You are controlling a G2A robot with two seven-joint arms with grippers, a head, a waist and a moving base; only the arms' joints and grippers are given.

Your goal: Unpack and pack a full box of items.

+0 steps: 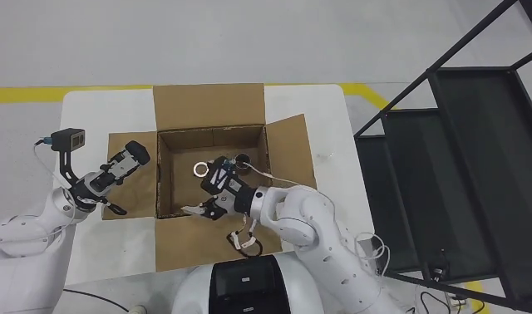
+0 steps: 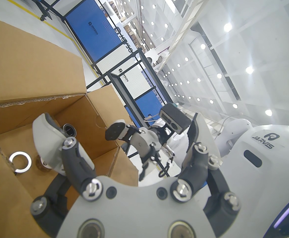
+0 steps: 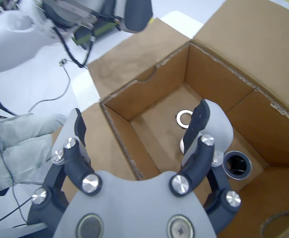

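Two items lay in view on the floor of the open cardboard box [image 1: 209,106], which stood flaps-out on the white table [image 1: 100,115]. The right gripper [image 1: 204,206] hung over the box's near wall, its fingers spread wide with nothing between them. The left gripper [image 1: 135,154] sat outside the box, over the left flap, likewise spread and empty.

Of the contents, the larger was a metal sleeve [image 3: 237,165] with a dark bore, upright toward the far right corner. The smaller was a flat metal ring [image 3: 184,119], lying apart from the sleeve nearer the middle of the floor. A further small piece under one right finger was too hidden to identify.

I judged the step in hand to be withdrawing the right gripper after releasing an item into the box. Were an item to be lifted out later, I recommended taking the sleeve first, since its upright wall offered something to pinch. The fingers should be centred across it, lowered clear of the cardboard wall, and closed only once both pads flanked it. The ring lay flat and I expected it to slip, so it was better slid against a wall before pinching.
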